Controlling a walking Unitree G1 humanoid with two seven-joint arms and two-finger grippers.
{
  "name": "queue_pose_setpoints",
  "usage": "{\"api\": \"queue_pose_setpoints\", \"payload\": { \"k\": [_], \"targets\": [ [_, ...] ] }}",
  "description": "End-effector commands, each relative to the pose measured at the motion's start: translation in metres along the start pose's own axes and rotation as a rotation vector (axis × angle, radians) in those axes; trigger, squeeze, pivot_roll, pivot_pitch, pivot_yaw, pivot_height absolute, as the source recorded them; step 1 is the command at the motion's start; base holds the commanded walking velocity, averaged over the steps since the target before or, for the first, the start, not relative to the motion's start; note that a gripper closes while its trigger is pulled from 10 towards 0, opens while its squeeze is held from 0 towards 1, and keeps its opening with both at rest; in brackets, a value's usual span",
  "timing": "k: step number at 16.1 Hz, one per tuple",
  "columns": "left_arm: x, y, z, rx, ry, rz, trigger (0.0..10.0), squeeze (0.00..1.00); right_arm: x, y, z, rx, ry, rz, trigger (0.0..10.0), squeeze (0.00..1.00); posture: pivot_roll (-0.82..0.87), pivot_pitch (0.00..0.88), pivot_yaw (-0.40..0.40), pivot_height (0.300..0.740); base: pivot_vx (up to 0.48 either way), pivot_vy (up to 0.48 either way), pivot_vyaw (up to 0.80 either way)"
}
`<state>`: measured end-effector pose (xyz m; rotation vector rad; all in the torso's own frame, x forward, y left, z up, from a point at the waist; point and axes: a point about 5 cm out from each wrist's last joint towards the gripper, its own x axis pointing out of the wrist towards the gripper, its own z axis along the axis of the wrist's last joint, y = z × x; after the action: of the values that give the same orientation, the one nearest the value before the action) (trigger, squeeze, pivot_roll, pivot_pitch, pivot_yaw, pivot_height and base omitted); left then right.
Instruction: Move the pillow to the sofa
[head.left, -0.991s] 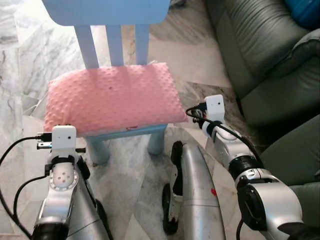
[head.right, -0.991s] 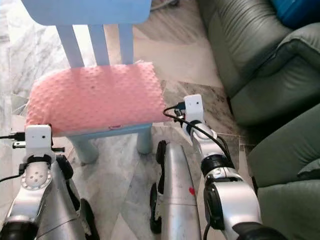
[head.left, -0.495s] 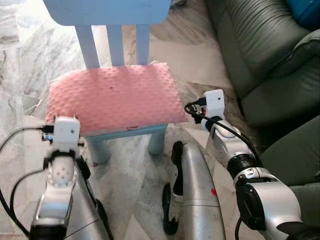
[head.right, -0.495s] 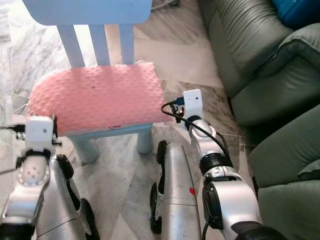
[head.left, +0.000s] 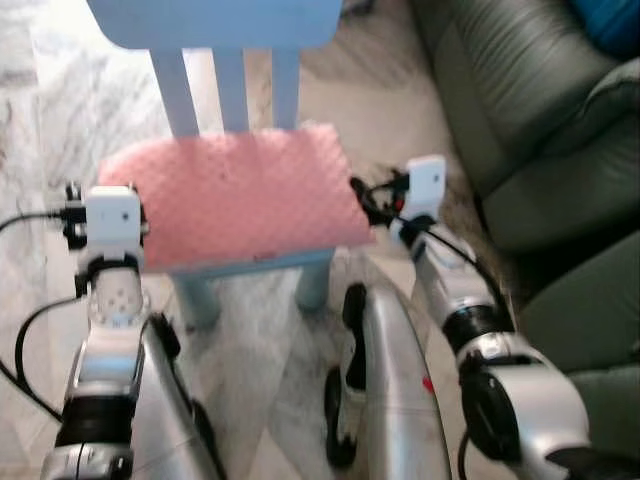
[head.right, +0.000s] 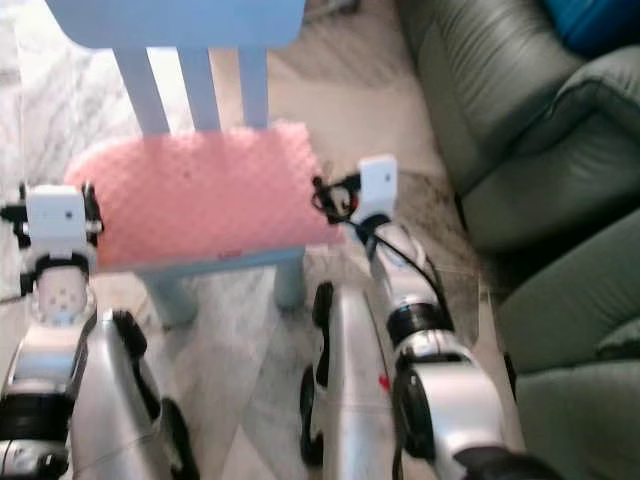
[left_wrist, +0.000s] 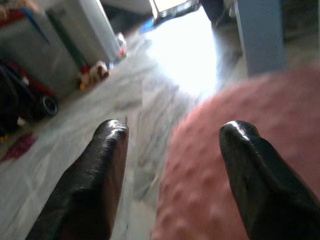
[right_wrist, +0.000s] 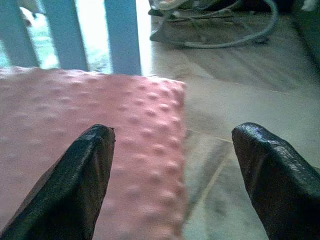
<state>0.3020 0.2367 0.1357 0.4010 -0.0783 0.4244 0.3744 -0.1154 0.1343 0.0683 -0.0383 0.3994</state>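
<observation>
The pink pillow (head.left: 235, 195) lies flat on the seat of the light blue chair (head.left: 230, 60), covering it from edge to edge. The grey-green sofa (head.left: 530, 110) stands to your right, near the chair and across a strip of marble floor (head.left: 390, 110).

Note the arm layout. The left claw (left_wrist: 172, 135) sits at the pillow's left end, and the right claw (right_wrist: 172, 137) sits at its right end. This bracketing suits a soft, wide item: a hold at both ends should keep it from folding or sagging when lifted.

Check the claw state in the wrist views. Both claws are spread wide and hold nothing. In the left wrist view, one finger lies over the pillow's edge and the other over the floor. In the right wrist view, the pillow's right edge lies between the two fingers.

Judged step: closing in for the grasp. The pillow is not yet gripped. Expect the dimpled fabric to compress, so take a deep bite before closing.
</observation>
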Motion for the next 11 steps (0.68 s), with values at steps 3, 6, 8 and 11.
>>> {"api": "queue_pose_setpoints", "payload": {
  "k": [3, 6, 8, 11],
  "targets": [
    [-0.006, -0.014, -0.037, 0.043, 0.157, -0.024, 10.0, 1.0, 0.002, 0.017, -0.015, 0.069, 0.083, 0.088, 10.0, 1.0, -0.02, 0.275, -0.166, 0.437, 0.0, 0.0, 0.0],
    [-0.009, -0.017, -0.054, 0.027, 0.21, -0.024, 10.0, 1.0, 0.008, 0.034, -0.021, 0.061, 0.14, 0.128, 10.0, 1.0, -0.03, 0.28, -0.172, 0.437, 0.0, 0.0, 0.0],
    [-0.006, -0.016, -0.057, 0.029, 0.215, -0.015, 10.0, 1.0, 0.01, 0.038, -0.025, 0.019, 0.188, 0.119, 10.0, 1.0, -0.02, 0.281, -0.171, 0.437, 0.0, 0.0, 0.0],
    [-0.003, -0.021, -0.065, 0.027, 0.269, -0.018, 10.0, 1.0, 0.008, 0.04, -0.036, -0.031, 0.276, 0.089, 10.0, 1.0, -0.01, 0.278, -0.169, 0.437, 0.0, 0.0, 0.0]
  ]
}}
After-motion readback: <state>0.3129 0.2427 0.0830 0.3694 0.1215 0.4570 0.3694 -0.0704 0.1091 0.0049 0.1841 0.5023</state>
